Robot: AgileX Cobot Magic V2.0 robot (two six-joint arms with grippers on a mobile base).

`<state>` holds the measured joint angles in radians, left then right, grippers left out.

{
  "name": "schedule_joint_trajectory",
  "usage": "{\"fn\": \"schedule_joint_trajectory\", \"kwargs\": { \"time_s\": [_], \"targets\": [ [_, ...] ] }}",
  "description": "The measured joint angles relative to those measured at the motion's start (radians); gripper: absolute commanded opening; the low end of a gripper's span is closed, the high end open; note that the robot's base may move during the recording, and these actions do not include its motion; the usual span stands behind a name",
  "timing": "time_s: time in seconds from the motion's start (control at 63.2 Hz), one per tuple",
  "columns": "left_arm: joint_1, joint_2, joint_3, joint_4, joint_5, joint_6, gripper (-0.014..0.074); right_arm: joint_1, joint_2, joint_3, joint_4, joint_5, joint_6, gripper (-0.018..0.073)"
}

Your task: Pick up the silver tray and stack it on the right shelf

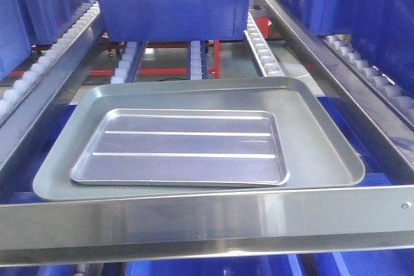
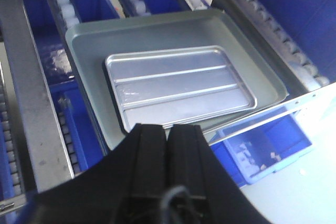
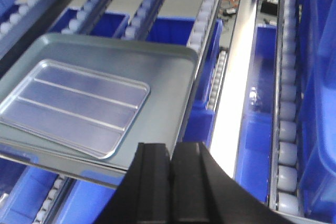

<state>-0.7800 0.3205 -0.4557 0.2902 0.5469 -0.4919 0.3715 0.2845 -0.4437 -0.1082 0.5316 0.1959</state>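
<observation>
The silver tray (image 1: 184,148), shiny with two long ribs, lies flat inside the larger dull grey tray (image 1: 323,134) on the roller rack behind the broad steel front bar (image 1: 207,218). It also shows in the left wrist view (image 2: 178,85) and the right wrist view (image 3: 71,106). My left gripper (image 2: 168,128) is shut and empty, well short of the silver tray's near edge. My right gripper (image 3: 170,148) is shut and empty, in front of the grey tray's right corner (image 3: 173,108). A right shelf lane with white rollers (image 3: 287,124) holds blue bins.
A large blue bin (image 1: 171,1) stands behind the trays on the rollers. More blue bins sit at the left (image 1: 13,24) and right (image 1: 362,4), and below the rack (image 2: 262,150). Roller rails (image 1: 262,53) and steel frame bars (image 3: 231,87) flank the trays.
</observation>
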Motion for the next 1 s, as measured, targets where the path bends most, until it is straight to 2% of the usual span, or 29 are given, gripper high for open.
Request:
{"fn": "schedule_joint_trajectory", "kwargs": {
  "time_s": [0.538,0.618,0.681,0.744,0.855,0.918,0.998],
  "targets": [
    [0.0,-0.008,0.004,-0.004,0.0,0.0,-0.01,0.0,-0.004,0.0,0.0,0.021,-0.001,0.0049],
    [0.0,-0.01,0.01,-0.035,0.0,0.002,-0.01,0.0,-0.004,0.0,0.0,0.021,-0.001,0.0049],
    [0.014,-0.017,0.019,-0.09,0.0,0.047,-0.01,0.0,-0.004,0.0,0.0,0.021,-0.001,0.0049],
    [0.053,-0.036,0.039,-0.157,-0.016,0.157,-0.01,0.0,-0.004,0.0,0.0,0.021,-0.001,0.0049],
    [0.169,-0.088,0.105,-0.245,-0.098,0.349,-0.0101,0.0,-0.004,0.0,0.0,0.023,-0.001,0.0049],
    [0.24,-0.127,0.155,-0.262,-0.164,0.402,-0.0101,0.0,-0.004,0.0,0.0,0.023,-0.001,0.0049],
    [0.335,-0.182,0.227,-0.271,-0.25,0.427,-0.0101,0.0,-0.004,0.0,0.0,0.023,-0.001,0.0049]
  ]
}}
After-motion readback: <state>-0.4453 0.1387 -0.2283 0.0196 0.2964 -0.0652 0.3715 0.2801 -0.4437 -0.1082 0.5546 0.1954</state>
